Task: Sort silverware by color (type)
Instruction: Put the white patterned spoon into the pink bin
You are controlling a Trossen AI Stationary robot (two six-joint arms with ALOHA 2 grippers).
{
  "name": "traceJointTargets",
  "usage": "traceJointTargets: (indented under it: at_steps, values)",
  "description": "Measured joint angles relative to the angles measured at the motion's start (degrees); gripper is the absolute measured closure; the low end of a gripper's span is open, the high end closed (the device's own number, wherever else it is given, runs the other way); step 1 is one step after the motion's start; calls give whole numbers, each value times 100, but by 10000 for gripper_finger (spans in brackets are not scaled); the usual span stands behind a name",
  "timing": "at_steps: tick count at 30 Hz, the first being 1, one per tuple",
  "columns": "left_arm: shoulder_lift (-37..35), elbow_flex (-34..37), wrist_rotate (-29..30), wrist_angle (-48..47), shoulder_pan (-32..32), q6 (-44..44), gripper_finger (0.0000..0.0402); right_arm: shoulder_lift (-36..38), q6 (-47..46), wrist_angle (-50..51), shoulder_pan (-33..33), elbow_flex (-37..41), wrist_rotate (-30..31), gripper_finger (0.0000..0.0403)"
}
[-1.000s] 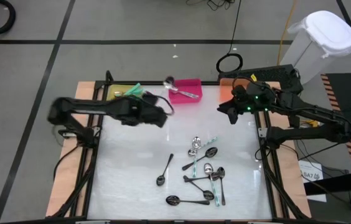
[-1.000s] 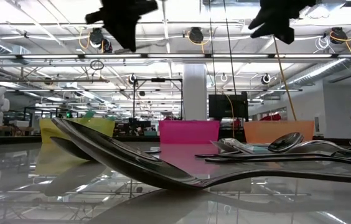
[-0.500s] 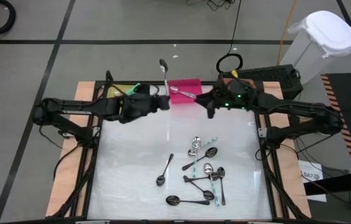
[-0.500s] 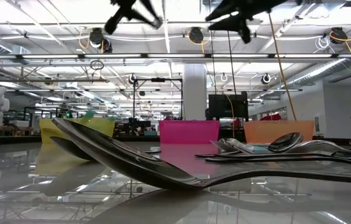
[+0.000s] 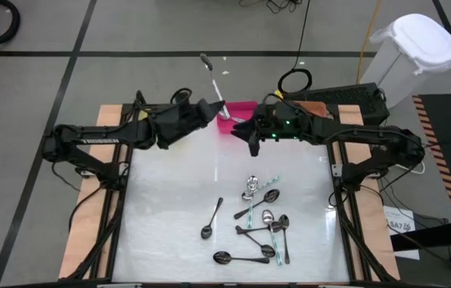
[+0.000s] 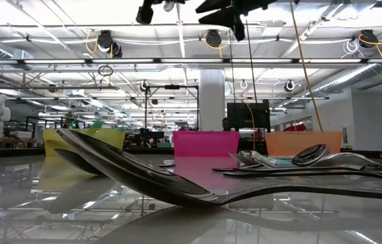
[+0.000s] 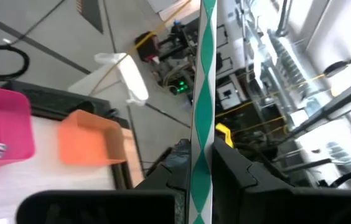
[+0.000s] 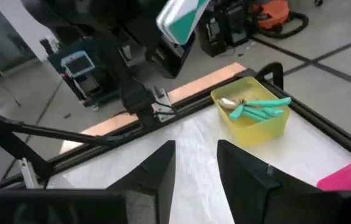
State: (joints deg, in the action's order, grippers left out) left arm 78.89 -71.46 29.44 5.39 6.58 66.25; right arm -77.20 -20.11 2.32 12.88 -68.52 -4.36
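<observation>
Our left gripper (image 5: 204,112) clamps a teal-handled spoon (image 5: 212,78) at upper centre, near the pink bin (image 5: 245,106); our right gripper (image 5: 249,138) stands apart beside it.

White lettering is running along the long dark link of the left arm (image 5: 97,138) in the high view; it is looking like a maker's name, but the letters are too small to be read for sure. A white paper tag (image 5: 400,224) is lying by the metal frame at the table's right edge and is carrying dark print, likewise too small to be made out. Nothing else is showing readable writing in any view.
</observation>
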Motion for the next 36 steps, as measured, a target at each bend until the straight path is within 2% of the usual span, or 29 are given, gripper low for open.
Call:
traceJointTargets:
  at_steps: [3,9,15,22,28,36]
  values:
    - [0,0,-29,90,28,5,364,-249,33,417,4,-431,86,286]
    - [0,0,75,18,-28,-129,365,-367,216,1037,-26,-1217,654,277]
    - [0,0,502,-98,-82,-340,365,-469,-215,1447,47,-1625,761,223]
    - [74,0,565,-138,-82,-450,365,-570,-322,1503,52,-1619,726,175]
    - [153,-7,570,-251,-87,-439,365,-730,-300,1107,52,-1619,561,176]
    - [140,-7,565,-267,-115,-469,365,-949,-306,782,118,-1619,259,205]
